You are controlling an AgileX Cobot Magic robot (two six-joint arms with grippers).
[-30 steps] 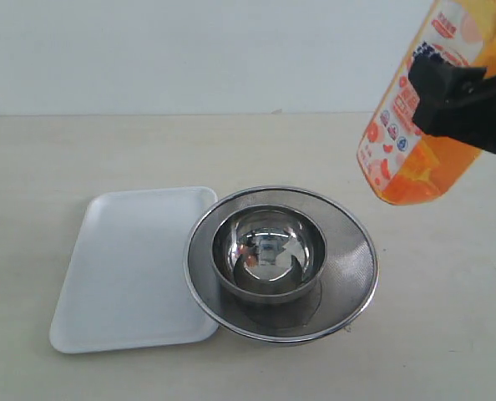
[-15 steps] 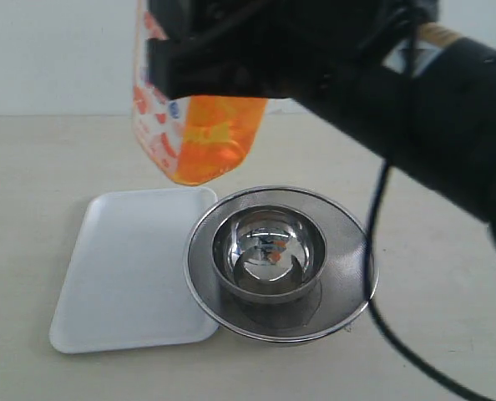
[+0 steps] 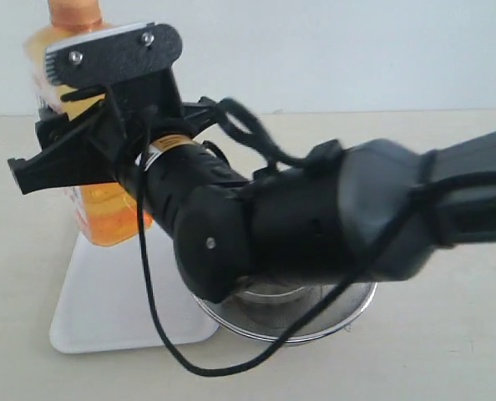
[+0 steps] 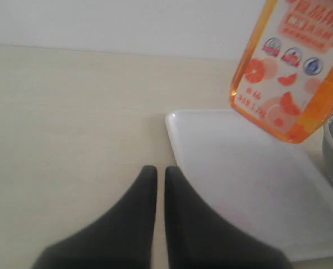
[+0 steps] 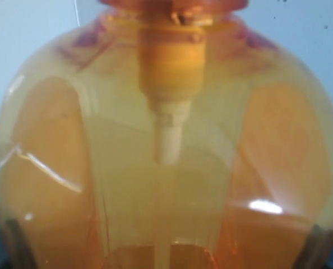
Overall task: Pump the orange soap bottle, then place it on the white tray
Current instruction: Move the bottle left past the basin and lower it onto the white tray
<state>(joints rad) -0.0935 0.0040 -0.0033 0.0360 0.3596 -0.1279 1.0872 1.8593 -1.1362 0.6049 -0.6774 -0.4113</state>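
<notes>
Pale bench (image 3: 448,351) is running out to a plain white wall (image 3: 331,50), and I am reading across from nine o'clock. My left end effector (image 4: 161,171) is sitting clenched over bare bench, grasping nothing, with its tips near one corner of the white tray (image 3: 106,309). In the exterior view the tray is lying at about eight o'clock. The orange soap bottle (image 3: 106,219) is leaning at ten o'clock, with its base over the tray's far end. I cannot tell whether the base is touching the tray. My right end effector (image 3: 81,125) is reaching across the middle and grasping the bottle around its upper body, below the pump. Through the right wrist camera I am seeing only the translucent orange body and the white pump stem inside it. The right arm (image 3: 331,217) is covering most of the steel strainer (image 3: 315,322), whose rim is showing at the tray's three o'clock.
</notes>
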